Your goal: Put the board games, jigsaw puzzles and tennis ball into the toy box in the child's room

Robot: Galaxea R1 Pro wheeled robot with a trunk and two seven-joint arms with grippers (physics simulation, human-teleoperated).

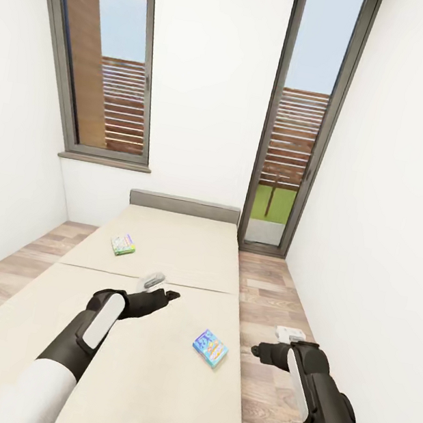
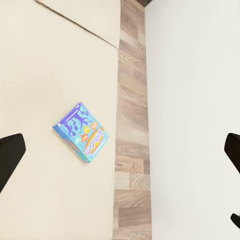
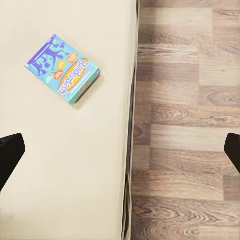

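Two board games lie on the beige bed [image 1: 158, 396]. A green-edged, white-faced one [image 1: 123, 245] rests near the headboard on the left. A small blue one [image 1: 210, 347] [image 2: 81, 132] [image 3: 63, 68] lies flat by the bed's right edge. My left gripper [image 1: 163, 290] [image 2: 120, 155] hovers open over the middle of the bed, left of the blue box and nothing between its fingers. The right gripper [image 1: 265, 346] [image 3: 120, 152] hangs open above the bed's right edge and the floor, just right of that box. The table, toy box, jigsaw puzzles and tennis ball are out of view.
A grey headboard [image 1: 184, 205] stands against the white far wall, between a window [image 1: 104, 54] and a glass door [image 1: 295, 129]. Wood-plank floor [image 1: 278, 306] runs in narrow strips along both sides of the bed, with white walls close on either side.
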